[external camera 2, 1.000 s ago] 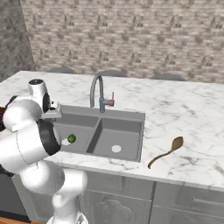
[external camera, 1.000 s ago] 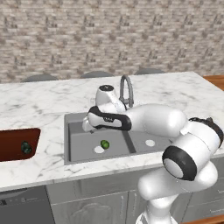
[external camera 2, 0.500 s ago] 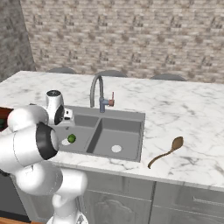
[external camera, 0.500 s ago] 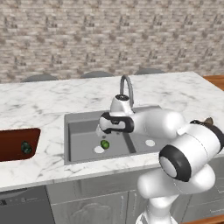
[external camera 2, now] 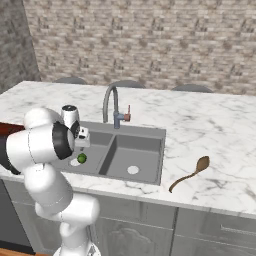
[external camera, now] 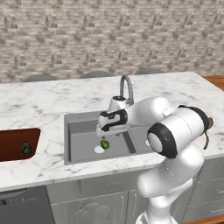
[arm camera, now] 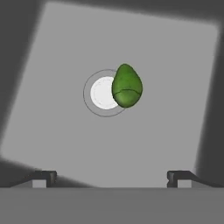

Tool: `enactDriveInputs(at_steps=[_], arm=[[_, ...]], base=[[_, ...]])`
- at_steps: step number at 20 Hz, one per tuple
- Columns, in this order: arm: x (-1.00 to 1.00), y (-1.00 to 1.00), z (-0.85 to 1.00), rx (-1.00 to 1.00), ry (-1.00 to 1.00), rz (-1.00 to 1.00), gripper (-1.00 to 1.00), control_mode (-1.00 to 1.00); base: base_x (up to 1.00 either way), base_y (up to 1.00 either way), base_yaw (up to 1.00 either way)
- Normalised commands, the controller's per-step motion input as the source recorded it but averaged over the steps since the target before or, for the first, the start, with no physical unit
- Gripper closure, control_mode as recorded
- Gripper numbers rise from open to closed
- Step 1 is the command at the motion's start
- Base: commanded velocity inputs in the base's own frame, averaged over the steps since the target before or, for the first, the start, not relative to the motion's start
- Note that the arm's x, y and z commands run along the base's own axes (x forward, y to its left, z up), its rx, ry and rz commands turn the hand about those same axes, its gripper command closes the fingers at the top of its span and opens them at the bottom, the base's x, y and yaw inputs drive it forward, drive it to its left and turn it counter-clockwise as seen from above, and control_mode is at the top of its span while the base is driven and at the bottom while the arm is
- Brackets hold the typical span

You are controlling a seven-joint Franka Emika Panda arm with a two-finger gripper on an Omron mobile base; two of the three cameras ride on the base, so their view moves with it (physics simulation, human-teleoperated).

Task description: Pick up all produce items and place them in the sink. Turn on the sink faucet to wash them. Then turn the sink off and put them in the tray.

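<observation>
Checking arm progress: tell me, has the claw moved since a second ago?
Yes. The claw swung right a little, over the left basin.

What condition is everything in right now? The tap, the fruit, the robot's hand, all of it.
Hand: open, empty, hanging over the left basin.
Green fruit: loose on the basin floor, overlapping the drain's edge.
Dark fruit: lying in the tray.
Tray: flat on the counter, left of the sink.
Sink: no water visible in it.
Faucet: no water visibly running.
Wooden spoon: lying on the counter, right of the sink.
</observation>
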Motion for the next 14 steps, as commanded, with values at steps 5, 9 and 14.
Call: enactDriveInputs(at_steps=[5,9,14], arm=[[0.4,0.0,-0.36,-0.03,0.06,-0.02,-1.0,-1.0],[0.41,0.0,-0.34,-0.04,0.05,-0.01,-1.0,-1.0],[0.42,0.01,-0.31,-0.04,0.04,-0.01,-1.0,-1.0]], base=[[0.0,0.0,0.0],[0.0,0.0,0.0],[0.0,0.0,0.0]])
